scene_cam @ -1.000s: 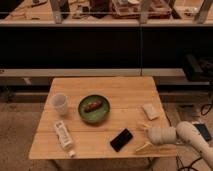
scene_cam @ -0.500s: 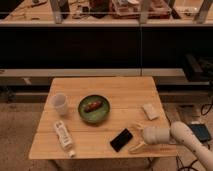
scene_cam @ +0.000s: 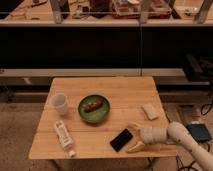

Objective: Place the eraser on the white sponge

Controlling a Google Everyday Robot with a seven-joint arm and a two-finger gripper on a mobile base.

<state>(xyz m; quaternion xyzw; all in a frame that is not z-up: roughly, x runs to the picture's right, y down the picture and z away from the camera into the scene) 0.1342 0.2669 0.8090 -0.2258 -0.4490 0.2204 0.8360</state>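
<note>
On the wooden tabletop (scene_cam: 120, 87), a white cup (scene_cam: 60, 103) stands far left. Just in front of it lies a white bottle (scene_cam: 63, 136) on its side; its label cannot be read. A green bowl (scene_cam: 94, 109) near the middle holds a brown bit of food (scene_cam: 92, 105). The eraser (scene_cam: 121, 139), a flat black slab, lies slanted near the front edge, right of the bowl. The pincer (scene_cam: 131, 138) is released, its pale fingers (scene_cam: 133, 127) splayed on either side of the eraser's right end; whether they touch it I cannot tell. The sponge (scene_cam: 150, 111), off-white, lies apart from the eraser, further back and to the right. The cream arm (scene_cam: 175, 136) reaches in low from the lower right, its wrist pointing left.
</note>
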